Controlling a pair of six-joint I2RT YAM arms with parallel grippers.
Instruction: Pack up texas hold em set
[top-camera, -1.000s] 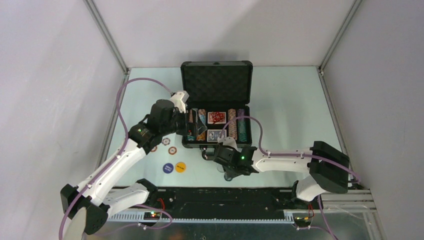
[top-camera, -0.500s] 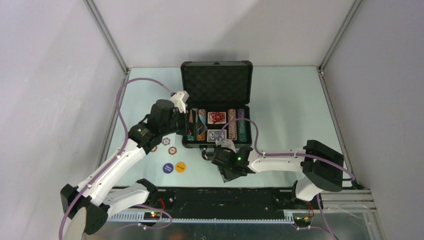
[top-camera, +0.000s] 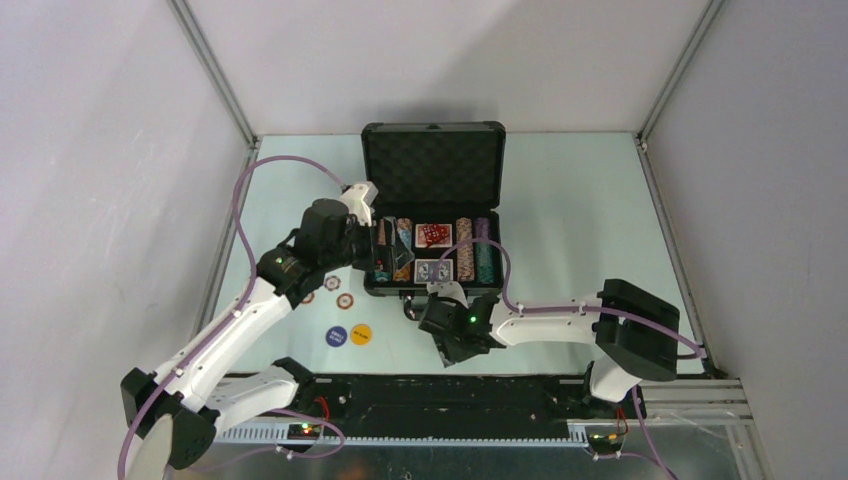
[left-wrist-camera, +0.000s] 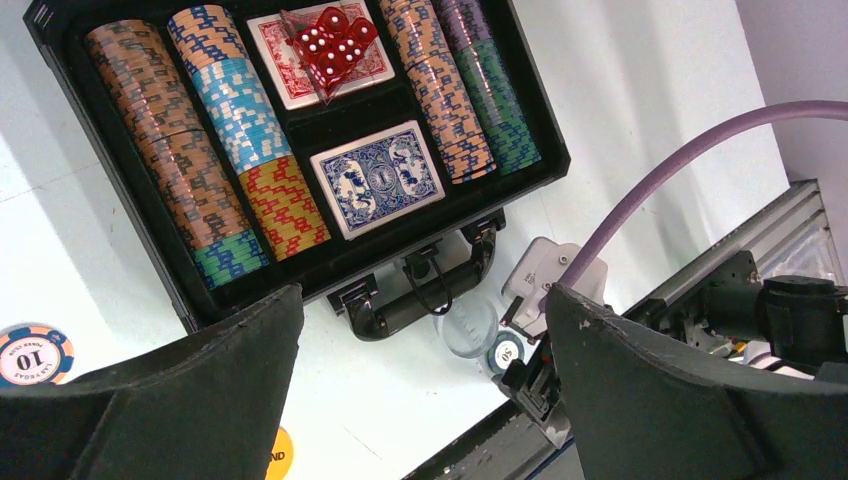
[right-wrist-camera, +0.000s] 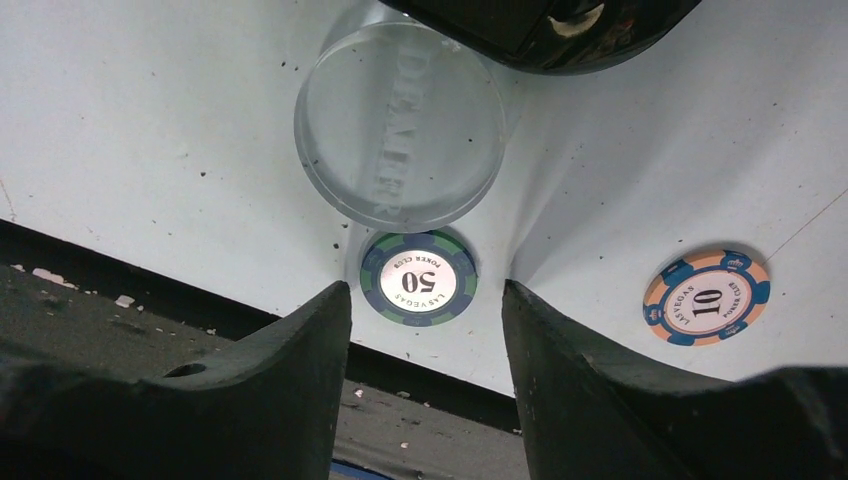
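Pale table (top-camera: 580, 220), left pincer (left-wrist-camera: 420, 310) wide apart by open case (left-wrist-camera: 430, 237), right pincer (right-wrist-camera: 425, 300) apart around green 50 chip (right-wrist-camera: 418, 280).

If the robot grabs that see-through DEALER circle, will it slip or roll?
The clear dealer button looks smooth, so it may slip when squeezed. It seems thick and solid, probably stiff and heavier than the thin 50 chip beside it. Flat, it should slide; on edge, it could roll.
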